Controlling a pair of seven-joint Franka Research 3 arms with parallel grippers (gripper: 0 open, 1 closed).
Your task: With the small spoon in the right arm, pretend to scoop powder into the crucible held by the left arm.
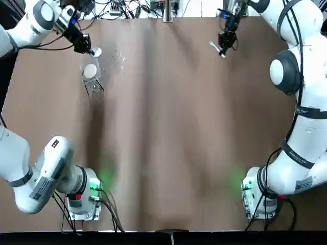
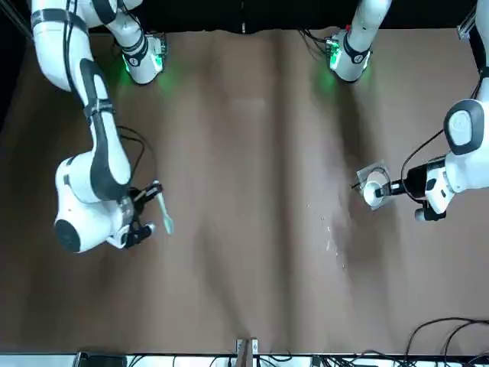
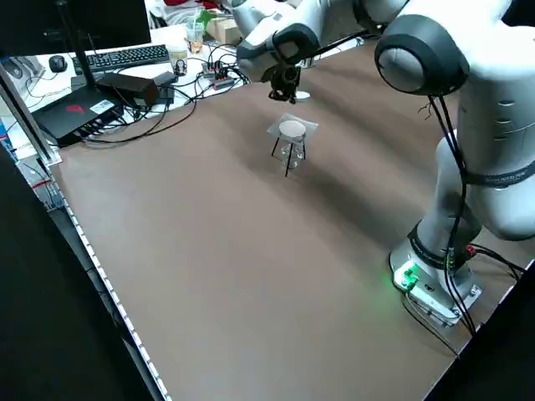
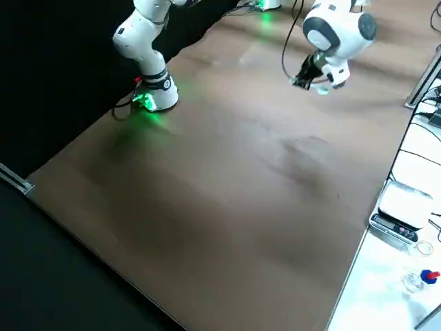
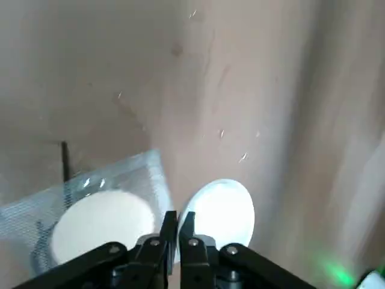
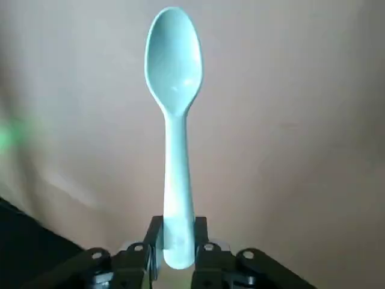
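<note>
My left gripper is at the far left of the table, shut on the rim of a small white crucible. The left wrist view shows its thin fingers pinching the edge of the crucible, held above the table. At the far right, my right gripper is shut on the handle of a small pale green spoon. In the right wrist view the spoon points straight out from the gripper, bowl outward and empty. The two grippers are far apart across the table.
Just beside the crucible, nearer my base, a wire tripod carries a gauze square with a white disc on it. Cables and devices line the table's far edge. Brown tabletop lies between the arms.
</note>
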